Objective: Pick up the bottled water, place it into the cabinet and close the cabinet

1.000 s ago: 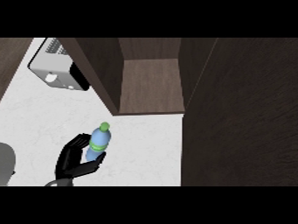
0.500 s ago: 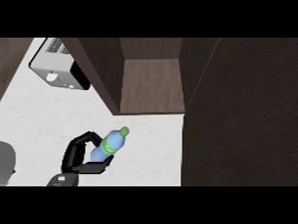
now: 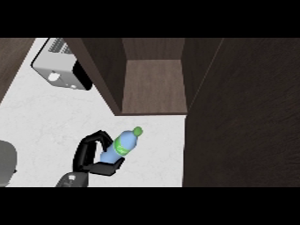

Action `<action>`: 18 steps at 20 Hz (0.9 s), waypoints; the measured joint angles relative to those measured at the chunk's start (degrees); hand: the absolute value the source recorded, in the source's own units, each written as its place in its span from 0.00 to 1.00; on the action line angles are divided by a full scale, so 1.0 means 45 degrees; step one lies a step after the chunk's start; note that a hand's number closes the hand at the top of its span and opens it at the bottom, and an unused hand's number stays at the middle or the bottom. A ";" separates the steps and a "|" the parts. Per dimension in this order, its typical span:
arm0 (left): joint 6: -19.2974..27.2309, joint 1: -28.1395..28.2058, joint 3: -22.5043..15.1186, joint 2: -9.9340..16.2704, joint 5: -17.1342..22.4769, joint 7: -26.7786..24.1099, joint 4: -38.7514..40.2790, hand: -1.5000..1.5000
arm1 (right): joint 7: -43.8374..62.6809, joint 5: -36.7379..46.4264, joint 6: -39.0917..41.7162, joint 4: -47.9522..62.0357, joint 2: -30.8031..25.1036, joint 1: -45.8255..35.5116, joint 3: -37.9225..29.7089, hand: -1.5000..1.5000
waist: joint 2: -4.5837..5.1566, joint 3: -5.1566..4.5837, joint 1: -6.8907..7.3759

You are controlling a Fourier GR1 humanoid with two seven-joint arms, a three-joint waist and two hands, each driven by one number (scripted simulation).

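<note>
The bottle point(image 3: 122, 147) is gripped in the curled left hand point(image 3: 90, 157); it should be carried cap-first, kept level, into the open cabinet point(image 3: 153, 85).

Light is even and soft, with no single source to be made out. The white counter point(image 3: 48, 118) is the brightest surface and shows faint marbled mottling, without glare. The dark wood cabinet point(image 3: 250, 114) takes up much of the right side and reads dim, its open shelf point(image 3: 153, 85) a shade lighter than its walls. Shadows are weak: no clear one lies under the bottle point(image 3: 121, 147). The black hand point(image 3: 90, 158) loses detail against itself.
</note>
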 measured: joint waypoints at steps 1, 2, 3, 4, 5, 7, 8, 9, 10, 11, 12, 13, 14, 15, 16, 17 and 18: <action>0.0003 -0.0079 -0.0339 -0.0046 0.0335 0.0224 -0.0136 1.00 | -0.0048 0.0010 -0.0017 0.0013 -0.0041 0.0002 0.0029 0.00 | 0.0000 -0.0006 -0.0015; 0.0066 -0.0048 -0.0725 -0.0082 0.0617 0.0363 -0.0352 1.00 | -0.0045 0.0005 -0.0043 0.0006 -0.0104 -0.0046 -0.0086 0.00 | 0.0003 -0.0009 -0.0008; 0.0266 -0.0240 -0.1056 -0.0108 0.1011 0.0575 -0.0473 1.00 | -0.0175 0.0007 -0.0040 -0.0003 -0.0164 0.0077 -0.0026 0.00 | 0.0001 -0.0015 -0.0071; 0.0489 -0.0318 -0.1417 -0.0133 0.1378 0.0832 -0.0715 1.00 | -0.0248 0.0001 -0.0030 0.0010 -0.0248 0.0136 -0.0145 0.00 | 0.0001 -0.0017 -0.0076; 0.0648 -0.0341 -0.1779 -0.0151 0.1625 0.1150 -0.1090 1.00 | -0.0146 -0.0005 -0.0077 0.0011 -0.0262 0.0029 -0.0169 0.00 | 0.0004 -0.0016 -0.0038; 0.1063 -0.0413 -0.2564 -0.0174 0.2324 0.1829 -0.1770 1.00 | -0.0151 -0.0022 -0.0138 0.0004 -0.0308 0.0016 -0.0243 0.00 | 0.0006 -0.0018 -0.0035; 0.1404 -0.0477 -0.2968 -0.0183 0.2689 0.2102 -0.2084 1.00 | -0.0095 -0.0034 -0.0160 0.0017 -0.0327 -0.0111 -0.0375 0.00 | 0.0014 -0.0019 -0.0027; 0.1713 -0.0470 -0.3295 -0.0190 0.2860 0.2540 -0.2548 1.00 | -0.0184 -0.0043 -0.0156 0.0027 -0.0364 -0.0082 -0.0460 0.00 | 0.0006 -0.0016 -0.0014; 0.2078 -0.0600 -0.3567 -0.0194 0.3037 0.3008 -0.2897 1.00 | -0.0290 -0.0058 -0.0115 0.0014 -0.0447 0.0037 -0.0516 0.00 | -0.0001 -0.0015 -0.0032; 0.2370 -0.0684 -0.3829 -0.0199 0.3166 0.3514 -0.3272 1.00 | -0.0335 -0.0074 -0.0118 0.0001 -0.0484 0.0092 -0.0575 0.00 | -0.0003 -0.0013 -0.0024; 0.2617 -0.0785 -0.4049 -0.0202 0.3316 0.3857 -0.3540 1.00 | -0.0463 -0.0087 -0.0097 -0.0013 -0.0535 0.0250 -0.0570 0.00 | -0.0003 -0.0014 -0.0044; 0.3017 -0.0930 -0.4421 -0.0204 0.3532 0.4207 -0.3767 1.00 | -0.0584 -0.0099 -0.0074 -0.0005 -0.0581 0.0360 -0.0646 0.00 | -0.0001 -0.0015 -0.0076; 0.3391 -0.1087 -0.4772 -0.0207 0.3695 0.4542 -0.3965 1.00 | -0.0703 -0.0117 -0.0029 -0.0004 -0.0651 0.0466 -0.0760 0.00 | 0.0003 -0.0015 -0.0101; 0.3597 -0.1352 -0.4895 -0.0208 0.3859 0.4844 -0.3976 1.00 | -0.0895 -0.0129 0.0023 -0.0013 -0.0725 0.0652 -0.0808 0.00 | 0.0008 -0.0016 -0.0142; 0.4008 -0.1620 -0.5239 -0.0209 0.4177 0.5073 -0.4058 1.00 | -0.1013 -0.0142 0.0063 -0.0007 -0.0761 0.0706 -0.0861 0.00 | 0.0019 -0.0019 -0.0188; 0.4327 -0.1901 -0.5455 -0.0212 0.4336 0.5468 -0.4248 1.00 | -0.1031 -0.0161 0.0074 -0.0005 -0.0780 0.0693 -0.0943 0.00 | 0.0026 -0.0019 -0.0174; 0.4539 -0.2237 -0.5554 -0.0212 0.4546 0.5568 -0.4073 1.00 | -0.1062 -0.0178 0.0093 -0.0002 -0.0809 0.0722 -0.1016 0.00 | 0.0041 -0.0020 -0.0193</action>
